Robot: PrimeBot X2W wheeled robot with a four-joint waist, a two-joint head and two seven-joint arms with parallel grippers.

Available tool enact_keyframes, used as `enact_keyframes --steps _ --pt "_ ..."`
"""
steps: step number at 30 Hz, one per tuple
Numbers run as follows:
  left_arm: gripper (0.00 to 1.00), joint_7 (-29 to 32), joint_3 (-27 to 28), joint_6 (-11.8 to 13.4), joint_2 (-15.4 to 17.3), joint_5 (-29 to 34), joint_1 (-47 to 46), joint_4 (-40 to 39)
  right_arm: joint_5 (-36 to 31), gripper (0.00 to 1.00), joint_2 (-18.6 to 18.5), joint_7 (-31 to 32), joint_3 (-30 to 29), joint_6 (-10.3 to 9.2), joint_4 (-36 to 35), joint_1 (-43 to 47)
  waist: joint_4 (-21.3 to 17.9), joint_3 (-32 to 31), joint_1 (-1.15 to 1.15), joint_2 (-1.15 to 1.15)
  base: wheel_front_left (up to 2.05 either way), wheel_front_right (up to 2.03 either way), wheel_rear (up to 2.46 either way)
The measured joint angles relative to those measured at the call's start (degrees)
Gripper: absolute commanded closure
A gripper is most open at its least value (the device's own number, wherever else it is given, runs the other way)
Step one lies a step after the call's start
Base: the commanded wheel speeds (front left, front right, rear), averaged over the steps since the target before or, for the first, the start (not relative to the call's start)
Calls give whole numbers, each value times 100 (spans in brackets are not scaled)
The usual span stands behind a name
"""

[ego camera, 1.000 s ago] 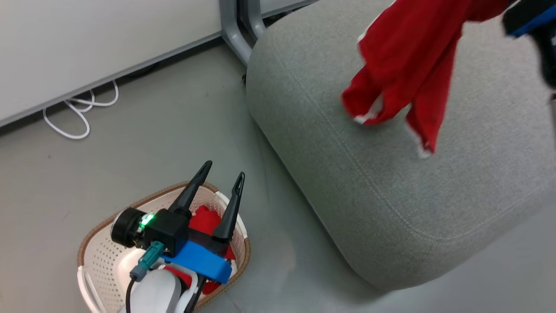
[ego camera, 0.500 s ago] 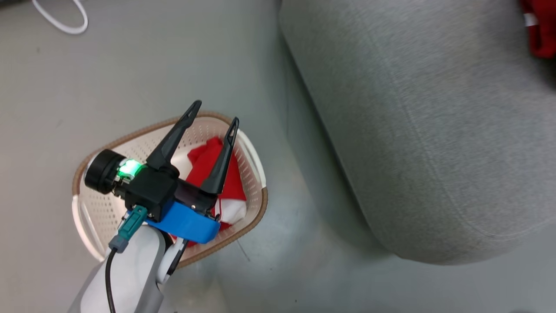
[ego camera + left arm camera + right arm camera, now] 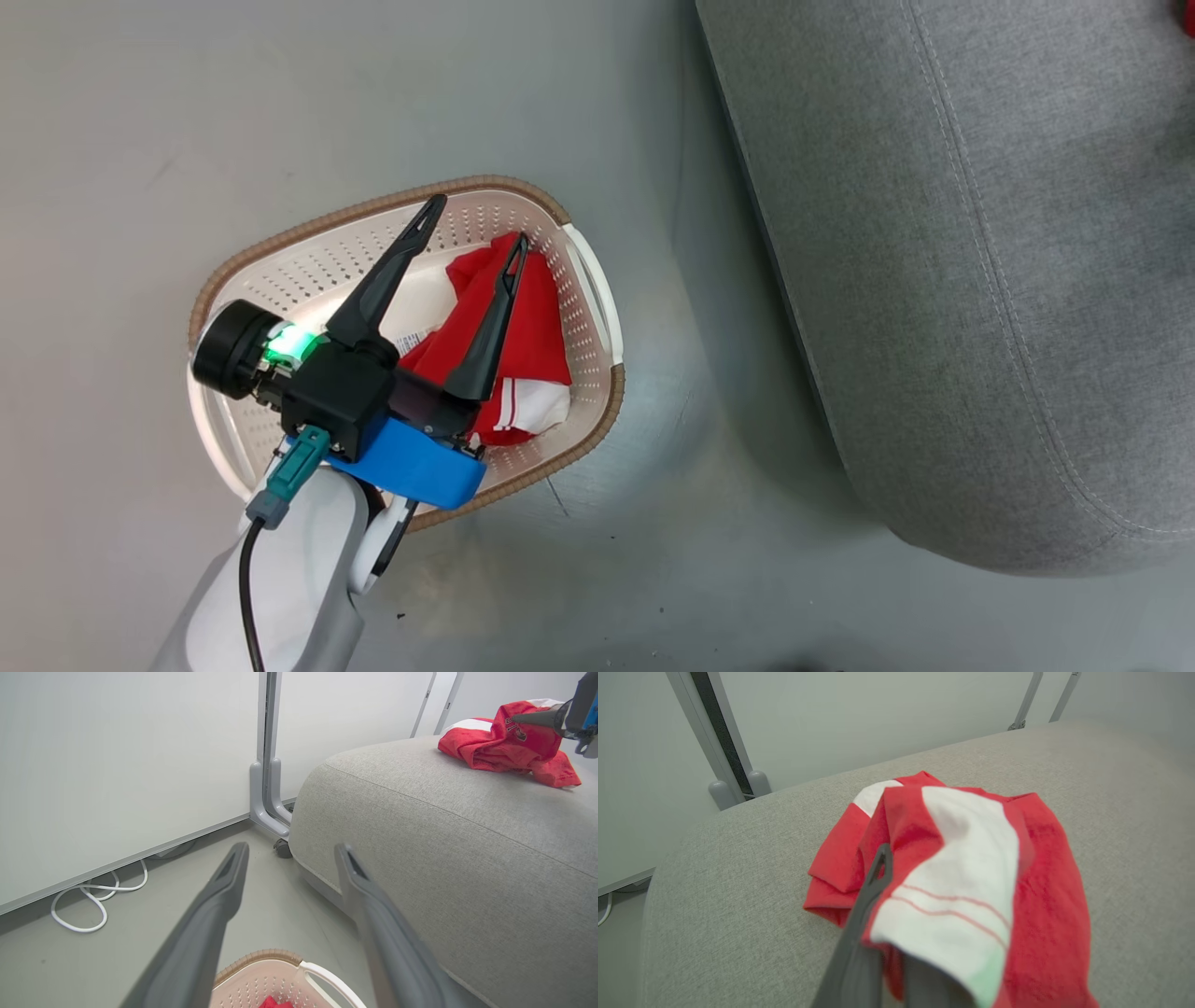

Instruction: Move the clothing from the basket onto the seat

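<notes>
One red garment [image 3: 523, 327] with white stripes lies in the cream basket [image 3: 327, 224] on the floor. My left gripper [image 3: 478, 221] hangs open above that basket, nothing between its fingers [image 3: 219, 905], and the basket's rim [image 3: 266, 954] sits just below them. The grey seat [image 3: 980, 280] rises to the right. On its top rests the other red garment [image 3: 500, 746], with my right gripper [image 3: 518, 718] at it. In the right wrist view this garment [image 3: 962, 868] drapes over my fingers [image 3: 873, 882], which stand close together with fabric between them; one fingertip is hidden.
A strip of grey floor [image 3: 709, 448] separates the basket from the seat's side. A white cable [image 3: 79, 900] loops on the floor by a white wall panel, and a grey post [image 3: 264, 788] with a small caster stands behind the seat's corner.
The head camera has tilted down, so the basket sits mid-view and the cable has left the picture. The red garment that hung over the seat has gone out at the top right.
</notes>
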Motion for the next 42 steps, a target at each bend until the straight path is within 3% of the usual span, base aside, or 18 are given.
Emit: enact_keyframes --steps 2,3,4,5,6,13,24,33,42 --pt "0 0 19 0 -47 -3 7 11 -55 100 -20 -68 0 0 99 4 22 -59 0 0 0 0 0" --pt "0 0 26 0 -74 -11 14 23 -94 95 -22 -91 7 0 144 15 31 -95 0 0 0 0 0" --pt "0 0 32 0 -103 -13 32 34 -138 67 -24 -131 15 0 170 45 40 -137 0 0 0 0 0" --pt "0 0 32 0 -135 -30 58 48 -171 9 -35 -158 22 0 196 80 50 -183 0 0 0 0 0" --pt "0 0 32 0 -166 -37 89 70 -197 0 -45 -186 30 0 221 108 59 -234 0 0 0 0 0" --pt "0 0 78 0 -387 -121 353 202 -263 0 54 -272 233 0 327 532 131 -761 0 0 0 0 0" --pt "0 0 538 0 -724 -283 1344 397 -244 0 289 -331 506 0 -175 1803 325 -2047 -1 0 0 0 0" --pt "0 0 998 0 -883 -344 2143 541 -288 0 849 -339 558 0 -1111 3126 577 -3070 -2 0 0 0 0" --pt "0 -1 1606 0 -959 -342 2535 683 -592 0 1445 -207 917 0 -2491 4226 974 -3566 -2 0 0 0 0"
